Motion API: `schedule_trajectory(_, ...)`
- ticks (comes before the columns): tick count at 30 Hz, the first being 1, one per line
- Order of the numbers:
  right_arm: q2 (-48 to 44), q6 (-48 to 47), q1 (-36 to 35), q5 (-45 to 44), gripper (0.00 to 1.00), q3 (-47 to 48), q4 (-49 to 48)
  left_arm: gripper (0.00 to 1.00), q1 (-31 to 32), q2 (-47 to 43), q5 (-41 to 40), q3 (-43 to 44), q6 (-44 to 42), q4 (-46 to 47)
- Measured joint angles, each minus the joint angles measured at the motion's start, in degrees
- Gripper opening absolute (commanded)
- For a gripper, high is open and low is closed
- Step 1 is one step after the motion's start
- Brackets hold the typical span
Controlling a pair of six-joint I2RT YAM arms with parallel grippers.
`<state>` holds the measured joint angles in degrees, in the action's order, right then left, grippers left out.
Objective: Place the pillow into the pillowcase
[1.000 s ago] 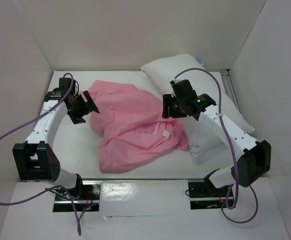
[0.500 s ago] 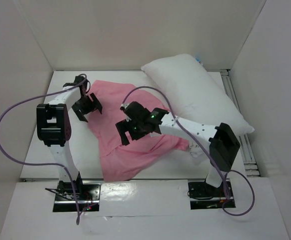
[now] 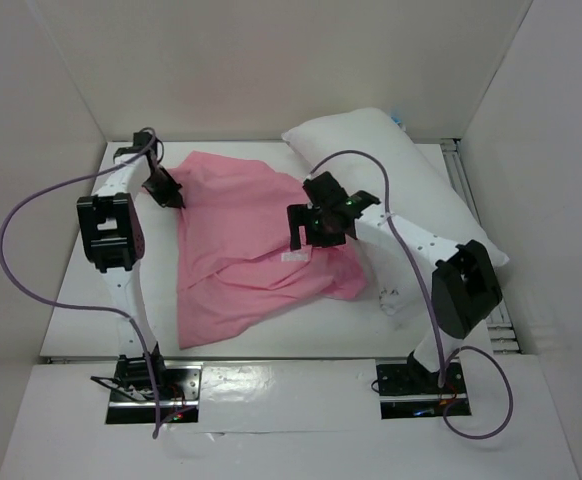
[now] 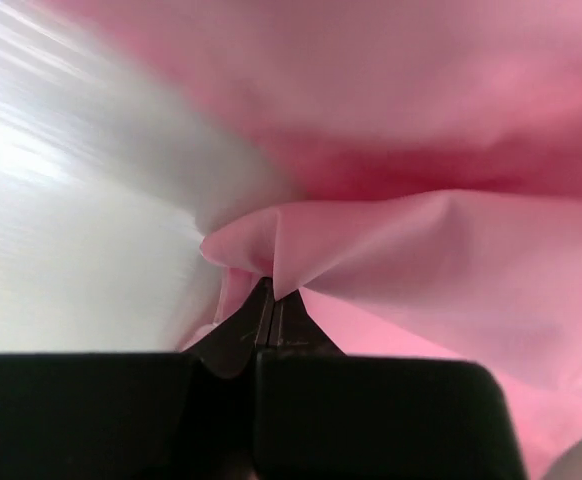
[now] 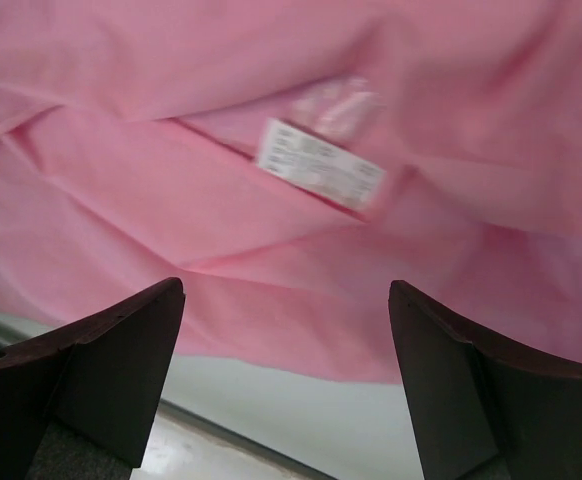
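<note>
Flat on the counter (image 3: 321,335): pillowcase (image 3: 241,250), its far-left corner pinched tight in the left tool (image 4: 271,300). The right tool (image 5: 286,290), jaws spread, hovers over the label (image 5: 321,165). The pillow (image 3: 391,170) lies alongside at far right, nearer the right tool.

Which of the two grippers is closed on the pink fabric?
The left gripper: its jaws are shut, pinching a fold of the pillowcase. The right gripper is open above the white label.

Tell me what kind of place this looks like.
Probably a robotics lab test cell, not a bedroom: plain white panels box in a white table, two cabled robot arms are bolted at its near edge, and a pillow and pink pillowcase lie there.
</note>
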<state>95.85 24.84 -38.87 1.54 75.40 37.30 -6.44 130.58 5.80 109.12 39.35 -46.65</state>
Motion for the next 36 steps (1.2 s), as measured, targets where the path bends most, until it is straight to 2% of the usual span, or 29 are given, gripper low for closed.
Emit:
schedule_trajectory(6, 0.1, 0.0, 5.8, -0.9, 0.90, 0.1, -0.2, 0.00, -7.5, -1.3, -0.2, 1.9, 1.2, -0.5)
schedule_trajectory(11, 9.4, -1.0, 6.3, -1.1, 0.90, 4.3, -0.7, 0.00, -11.0, -6.1, -3.5, -1.7, 2.7, -0.5)
schedule_trajectory(15, 15.0, -1.7, 5.6, -1.9, 0.96, 4.7, -0.2, 0.00, -11.5, -11.5, -5.6, -7.3, 4.2, -0.3)
schedule_trajectory(16, 15.4, -1.7, 5.4, -2.4, 0.98, 4.7, 0.0, 0.03, -11.6, -12.3, -5.7, -8.0, 4.2, -0.3)
schedule_trajectory(18, 15.5, -1.9, 4.8, -4.0, 1.00, 4.7, 0.5, 0.22, -12.0, -12.6, -5.2, -7.5, 3.9, -1.0)
schedule_trajectory(19, 15.2, -2.0, 4.4, -5.2, 1.00, 4.7, 0.6, 0.40, -12.0, -12.5, -4.7, -6.8, 3.1, -1.0)
schedule_trajectory(20, 15.0, -2.0, 4.0, -6.4, 1.00, 4.7, 0.7, 0.74, -11.9, -12.5, -4.4, -6.1, 2.1, -1.2)
schedule_trajectory(22, 14.0, -2.0, 3.4, -8.0, 1.00, 4.0, 0.9, 0.98, -11.4, -12.7, -4.5, -4.5, 0.9, -1.4)
schedule_trajectory(26, 9.2, -1.6, 2.7, -8.5, 1.00, 2.2, 1.7, 1.00, -4.9, -15.6, -9.5, -4.1, -3.3, -2.3)
schedule_trajectory(31, 1.2, -0.3, 1.0, -11.0, 1.00, 2.0, 1.5, 0.92, 11.3, -24.4, -16.8, -9.2, -6.5, -3.6)
schedule_trajectory(33, -1.7, 0.2, 0.0, -11.0, 1.00, 2.0, 1.2, 0.89, 17.1, -27.9, -17.0, -13.2, -7.5, -4.2)
schedule_trajectory(36, -3.4, 2.2, -1.3, -8.0, 1.00, 1.4, -0.2, 0.89, 19.9, -30.6, -14.9, -19.6, -7.9, -5.4)
